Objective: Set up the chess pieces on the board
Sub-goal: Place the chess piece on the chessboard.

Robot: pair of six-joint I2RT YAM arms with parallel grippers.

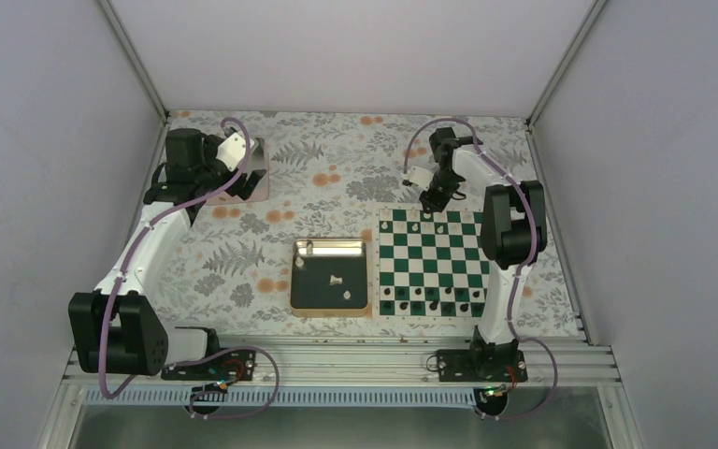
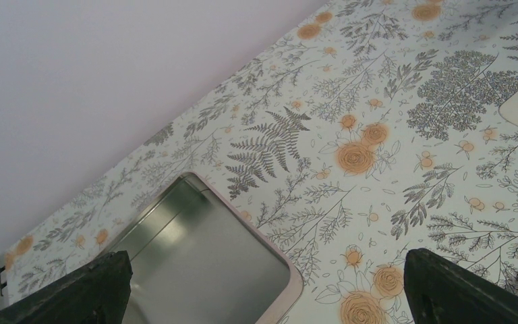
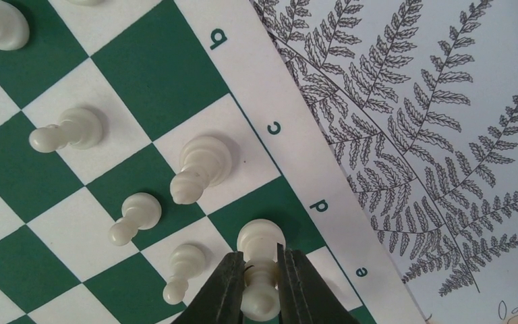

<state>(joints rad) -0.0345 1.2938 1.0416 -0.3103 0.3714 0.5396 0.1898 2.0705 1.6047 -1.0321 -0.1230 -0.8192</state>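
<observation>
Right gripper [image 3: 262, 289], jaws pinched on the narrow stem of a small white plastic chess piece [image 3: 261, 237]. The piece sits at the green square beside the letter d, on the far edge of the flat green-and-white chessboard [image 1: 430, 257]; contact of its base cannot be told. It is judged light, rigid, smooth and easily tipped, best held at the waist. A taller white piece [image 3: 202, 162] just beside it and the white pawns [image 3: 138, 216] crowd any release. Left gripper [image 2: 266, 277], spread wide, hangs above a silver tray [image 2: 195, 256], well apart from the gold-rimmed tray [image 1: 330, 310].
</observation>
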